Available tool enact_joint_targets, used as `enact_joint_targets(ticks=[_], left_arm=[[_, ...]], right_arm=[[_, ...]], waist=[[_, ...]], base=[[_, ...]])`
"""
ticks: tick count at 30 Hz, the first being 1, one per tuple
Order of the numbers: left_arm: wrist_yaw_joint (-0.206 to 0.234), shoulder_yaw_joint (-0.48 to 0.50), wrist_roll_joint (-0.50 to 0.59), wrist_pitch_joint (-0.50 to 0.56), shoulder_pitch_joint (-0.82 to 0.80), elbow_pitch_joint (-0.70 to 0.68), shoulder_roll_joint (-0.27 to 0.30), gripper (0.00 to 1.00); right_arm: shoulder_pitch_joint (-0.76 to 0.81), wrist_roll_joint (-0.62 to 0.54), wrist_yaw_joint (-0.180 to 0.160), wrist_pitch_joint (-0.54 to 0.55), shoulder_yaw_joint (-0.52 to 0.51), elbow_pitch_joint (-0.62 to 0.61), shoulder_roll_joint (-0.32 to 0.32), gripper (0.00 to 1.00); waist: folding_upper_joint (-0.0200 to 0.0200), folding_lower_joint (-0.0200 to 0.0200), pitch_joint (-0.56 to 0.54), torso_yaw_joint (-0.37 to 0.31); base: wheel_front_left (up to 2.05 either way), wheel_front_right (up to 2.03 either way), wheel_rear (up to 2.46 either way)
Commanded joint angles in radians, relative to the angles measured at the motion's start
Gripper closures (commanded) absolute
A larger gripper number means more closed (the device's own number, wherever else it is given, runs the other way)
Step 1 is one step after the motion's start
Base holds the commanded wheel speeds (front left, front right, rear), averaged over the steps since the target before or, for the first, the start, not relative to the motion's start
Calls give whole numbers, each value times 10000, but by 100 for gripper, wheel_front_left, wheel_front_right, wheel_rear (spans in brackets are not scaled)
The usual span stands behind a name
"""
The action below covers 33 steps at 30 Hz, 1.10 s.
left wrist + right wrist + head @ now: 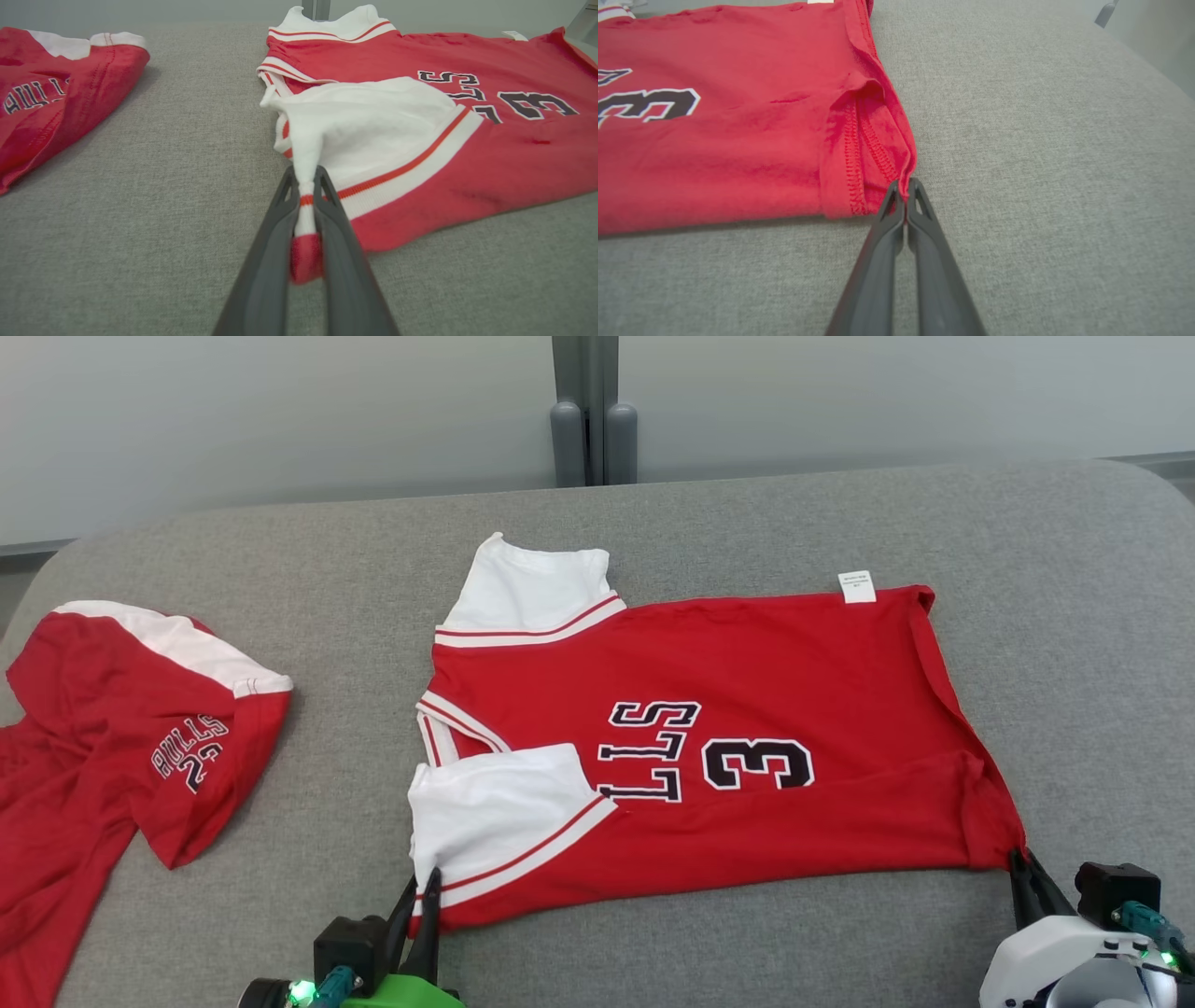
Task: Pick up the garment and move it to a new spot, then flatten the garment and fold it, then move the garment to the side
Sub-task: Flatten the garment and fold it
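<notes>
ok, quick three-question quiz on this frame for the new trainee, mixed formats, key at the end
1. True or false: the left gripper is shut on the jersey at its near white sleeve.
2. Where does the right gripper pinch the jersey? A) the collar B) the near hem corner C) the far sleeve
3. Fill in: the large digit on the jersey's chest is ___.
Key: 1 true; 2 B; 3 the digit 3.
</notes>
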Motion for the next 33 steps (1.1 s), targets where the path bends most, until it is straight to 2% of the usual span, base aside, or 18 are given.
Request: enact_joint_targets(ticks=[1,3,4,5,6,14,20,24,26,29,31,33], left_arm=[[29,-1,15,2,119,28,53,100],[125,10,-33,3,129,100,55,100],[171,12,-47,3,116,119,53,60],[198,15,-46,3,97,134,53,6],[203,10,-33,3,70,151,53,0],[237,456,15,2,-441,-914,59,0],[-163,749,219,3,-1434,-1965,281,0],[-476,594,392,177,-2825,-1711,603,0],[-662,474,235,769,-3664,-1422,716,0],[-891,142,218,1749,-5083,-1010,1189,0],[-1006,-166,-305,2764,-5856,-636,1426,0],[-1030,-796,-722,3658,-6771,-501,1958,0]], right_arm=[[139,119,-22,51,-12,-51,57,100],[219,261,-22,111,-3,-37,172,100],[258,297,-22,161,-18,-23,190,100],[265,326,-22,138,-62,-44,201,73],[239,363,-22,76,-176,-87,232,0],[-298,735,-21,-222,-33,-1021,475,0],[-989,803,-19,-375,456,-2183,516,0],[-1722,769,-19,-246,873,-2644,397,0],[-2177,815,-19,-127,1028,-2832,348,0],[-2897,936,-19,-16,1314,-2993,256,0],[-3372,990,-19,22,1521,-3038,216,0],[-3782,1041,-19,23,1718,-3061,191,0]], waist=[[0,0,7,-5],[0,0,-2,-6],[0,0,-5,0],[0,0,-3,5],[0,0,2,11],[0,0,200,-92],[0,0,792,-366],[0,0,1492,-632],[0,0,1948,-772],[0,0,2589,-1055],[0,0,2954,-1283],[0,0,3277,-1509]], base=[[0,0,0],[0,0,0],[0,0,0],[0,0,0],[0,0,0],[0,0,0],[0,0,0],[0,0,0],[0,0,0],[0,0,0],[0,0,0],[0,0,0]])
